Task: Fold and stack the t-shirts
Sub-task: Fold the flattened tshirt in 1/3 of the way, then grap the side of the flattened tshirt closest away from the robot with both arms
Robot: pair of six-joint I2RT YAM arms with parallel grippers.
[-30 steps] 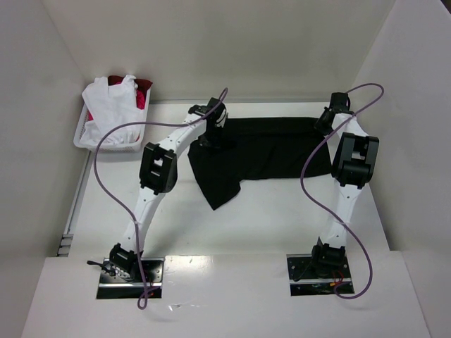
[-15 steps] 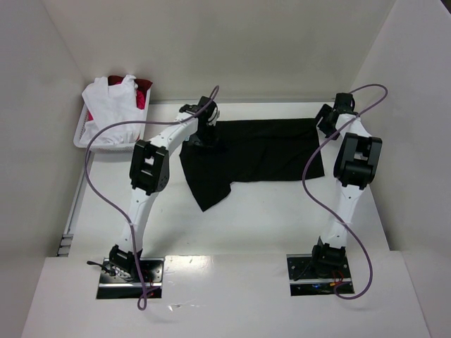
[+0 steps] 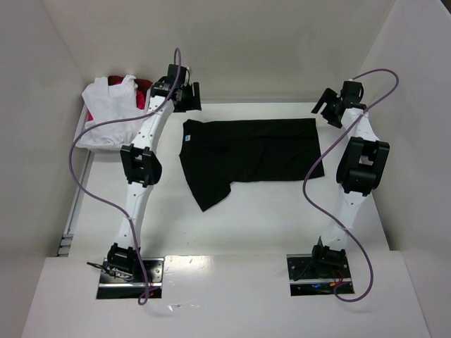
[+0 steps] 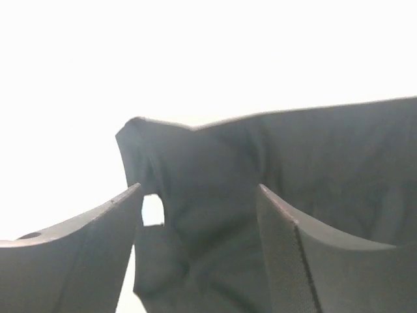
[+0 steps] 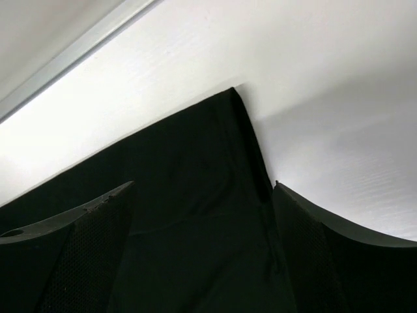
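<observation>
— How many shirts are counted, and where are they found?

— Three. One black shirt is laid flat on the table, toward the far side, spread left to right, with a flap pointing near at its left end. One white shirt and one red shirt are heaped in the single basket at the far left, the white over most of the red.

— Can any writing be read?

— None. One small light-blue label is seen at the black shirt's far left corner, but nothing on it can be made out.

— How are the two grippers set?

— The left gripper is held off the cloth, just past the shirt's far left corner and near the basket. Its jaws are spread, with nothing between them. The right gripper is held just past the far right corner, its jaws likewise spread and empty.

— What is given by one view and not by another?

— The basket and the white and red shirts are shown only from the top. The creased left end of the black shirt is shown from the top and from the left wrist, with a small pale patch beside one finger; whether that is the label cannot be told. The shirt's far right corner and its doubled edge are shown from the right wrist.
</observation>
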